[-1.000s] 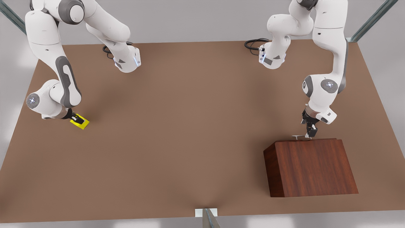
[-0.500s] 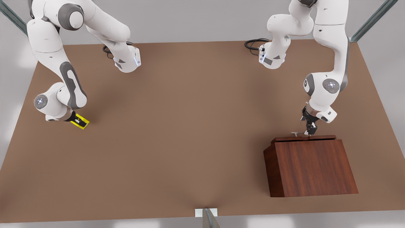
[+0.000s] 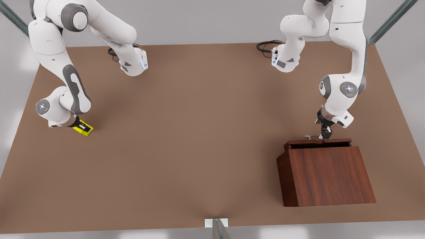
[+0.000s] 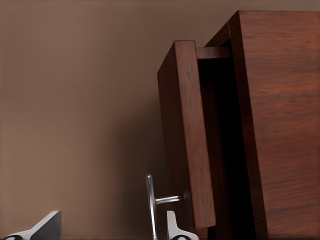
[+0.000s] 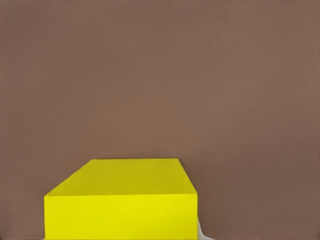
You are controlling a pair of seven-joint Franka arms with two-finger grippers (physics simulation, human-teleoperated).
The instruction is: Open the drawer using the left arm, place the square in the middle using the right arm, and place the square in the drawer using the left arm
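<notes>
Now left pincer (image 3: 324, 135) hooks thin silver handle (image 3: 312, 136) of woodgrain drawer (image 3: 317, 143); right pincer (image 3: 82, 125) grips glossy yellow square (image 3: 85, 130).

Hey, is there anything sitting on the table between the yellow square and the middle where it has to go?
Nothing visible. The square sits at the right gripper near the front view's left edge, with bare table to the middle. The drawer is off to the right.

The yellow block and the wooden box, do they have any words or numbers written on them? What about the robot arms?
None: no words, numbers or signs can be read anywhere.
The yellow block is plain.
The wooden box and its drawer show only wood grain.
The arms carry only small glowing dots.
</notes>
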